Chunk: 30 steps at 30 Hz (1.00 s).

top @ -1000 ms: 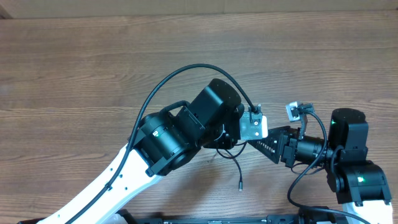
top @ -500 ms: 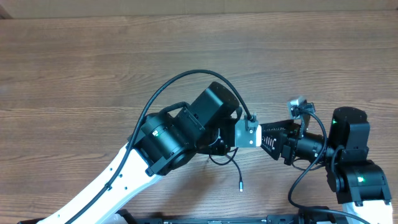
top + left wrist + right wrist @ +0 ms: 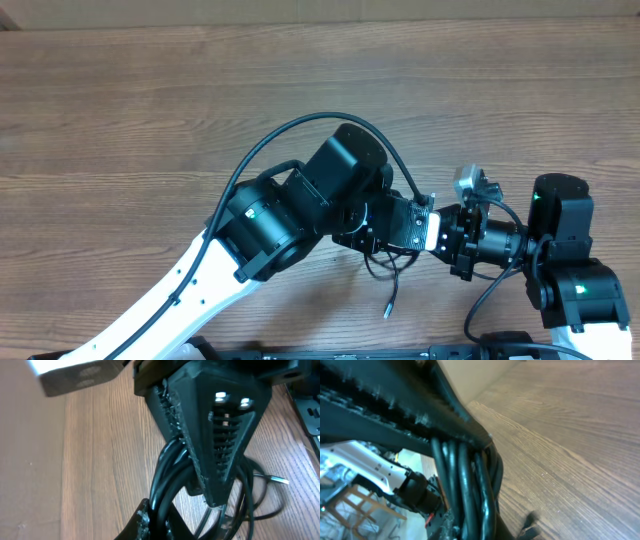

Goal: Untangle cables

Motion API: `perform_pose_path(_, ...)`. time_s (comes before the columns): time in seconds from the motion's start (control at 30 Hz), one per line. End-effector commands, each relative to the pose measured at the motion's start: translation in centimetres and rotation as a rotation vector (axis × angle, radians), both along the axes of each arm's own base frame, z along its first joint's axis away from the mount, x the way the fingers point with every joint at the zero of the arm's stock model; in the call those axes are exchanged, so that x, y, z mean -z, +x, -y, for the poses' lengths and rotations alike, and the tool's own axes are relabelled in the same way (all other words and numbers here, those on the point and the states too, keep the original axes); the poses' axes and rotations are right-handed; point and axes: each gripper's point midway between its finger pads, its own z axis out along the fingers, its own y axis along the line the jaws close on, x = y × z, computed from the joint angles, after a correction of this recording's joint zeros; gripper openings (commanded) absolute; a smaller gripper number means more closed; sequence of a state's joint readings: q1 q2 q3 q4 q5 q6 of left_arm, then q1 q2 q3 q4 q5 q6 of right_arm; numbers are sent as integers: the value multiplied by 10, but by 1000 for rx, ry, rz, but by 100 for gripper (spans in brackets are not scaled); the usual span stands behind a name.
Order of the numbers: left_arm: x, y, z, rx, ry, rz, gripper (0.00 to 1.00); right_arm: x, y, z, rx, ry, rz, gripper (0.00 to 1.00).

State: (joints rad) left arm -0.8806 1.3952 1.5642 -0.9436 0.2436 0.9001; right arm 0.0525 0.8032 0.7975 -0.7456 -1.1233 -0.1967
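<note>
**Cables still one clump, but both claws are on it now**

Near the 6 o'clock edge of the brown wooden table (image 3: 150, 100), the thin black knotted cables (image 3: 380, 262) sit bunched, with one plug tail (image 3: 386, 310) trailing toward 6. The left gripper (image 3: 157, 522) pinches the bunch. The right gripper (image 3: 470, 442) is clamped on it from 3 o'clock. A second back the right one was spread and off it. I reckon all the actual untangling is still to do.

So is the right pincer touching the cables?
Touching. The right wrist view shows the right pincer shut on the cables, with the strands squeezed inside it.
</note>
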Motion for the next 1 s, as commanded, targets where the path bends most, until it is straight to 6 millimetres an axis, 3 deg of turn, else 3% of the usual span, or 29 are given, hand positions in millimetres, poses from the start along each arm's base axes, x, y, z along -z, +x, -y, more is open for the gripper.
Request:
perform_pose_path(0.0, -19, -4, 8, 14, -84, -21, 20, -4, -4, -1, -13, 7, 5, 4)
perform_pose_path(0.03, -20, -3, 8, -1, -91, -33, 29, -3, -4, 0, -8, 9, -9, 4)
perform_pose_path(0.07, -20, -3, 8, -15, -97, -44, 72, -3, -3, 0, 5, 9, -30, 4)
perform_pose_path(0.1, -20, -2, 8, -29, -99, -53, 100, -1, -1, 1, 28, 4, -55, 4)
perform_pose_path(0.37, -11, 27, -15, -443, -122, -196, 100, 27, 33, 28, 358, -74, -278, 4)
perform_pose_path(0.47, -6, 26, -19, -547, -142, -289, 100, 30, 42, 36, 458, -55, -357, 4)
perform_pose_path(0.63, -2, 24, -23, -721, -207, -461, 100, 14, 53, 35, 497, 33, -379, 4)
perform_pose_path(0.77, -1, 29, -29, -959, -308, -622, 100, -12, 54, 24, 411, 113, -306, 4)
perform_pose_path(0.97, -1, 29, -28, -1105, -392, -767, 100, -34, 58, 20, 385, 178, -247, 4)
